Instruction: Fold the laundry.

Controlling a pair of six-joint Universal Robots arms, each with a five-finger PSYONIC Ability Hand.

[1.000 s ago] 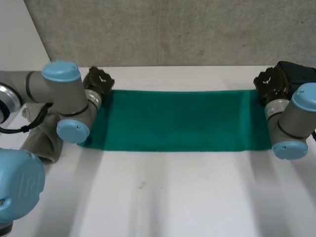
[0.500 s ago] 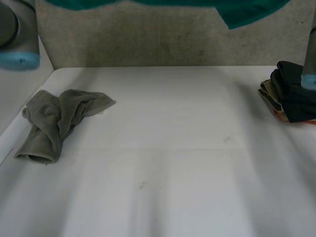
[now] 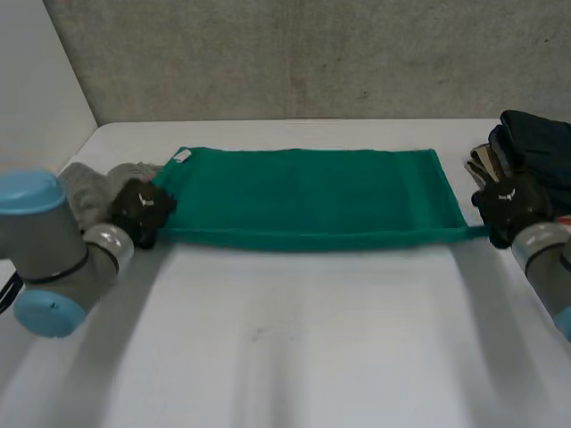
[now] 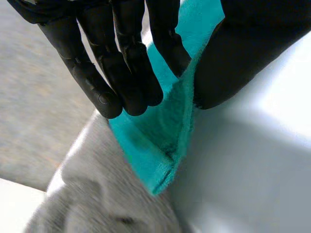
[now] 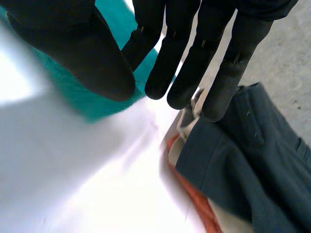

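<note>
A green towel [image 3: 312,196] lies spread flat across the back half of the white table [image 3: 294,348]. My left hand [image 3: 143,212] is at its near left corner. In the left wrist view the fingers [image 4: 121,73] and thumb pinch the green towel corner [image 4: 175,121] between them. My right hand [image 3: 508,207] is at the near right corner. In the right wrist view its thumb and fingers [image 5: 189,63] close on the green towel edge [image 5: 85,99]. The near edge is pulled taut between both hands.
A crumpled grey cloth [image 3: 85,189] lies just behind my left hand, under the towel corner [image 4: 97,194]. A stack of dark folded clothes [image 3: 535,147] sits beside my right hand, its dark top piece [image 5: 243,160] at the fingertips. A concrete wall [image 3: 294,53] backs the table.
The towel was swung up off the table half a second ago and is down again. Both hands, earlier at its far corners, are now at its near corners.
</note>
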